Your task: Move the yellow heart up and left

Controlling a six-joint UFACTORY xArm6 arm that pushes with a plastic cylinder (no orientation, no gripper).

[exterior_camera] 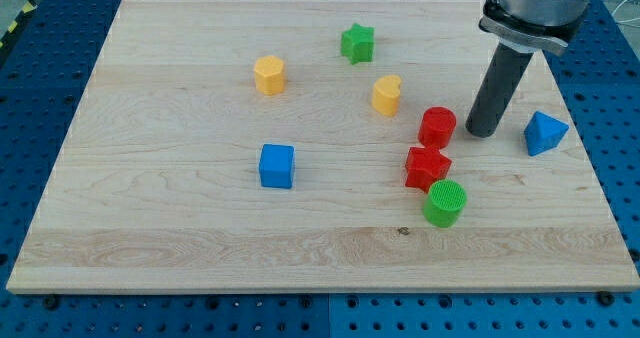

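Yellow heart (pixel 386 94) sits on the surface (pixel 150 228) right of centre, at about ten o'clock from my tip (pixel 481 133), well apart. Nearer, the red cylinder (pixel 437 126) lies just beside my tip at nine o'clock. Nothing is grasped; it's a bare rod.

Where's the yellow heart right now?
The yellow heart sits right of the board's centre, up and left of the red cylinder and below the green star; my tip is to its right.
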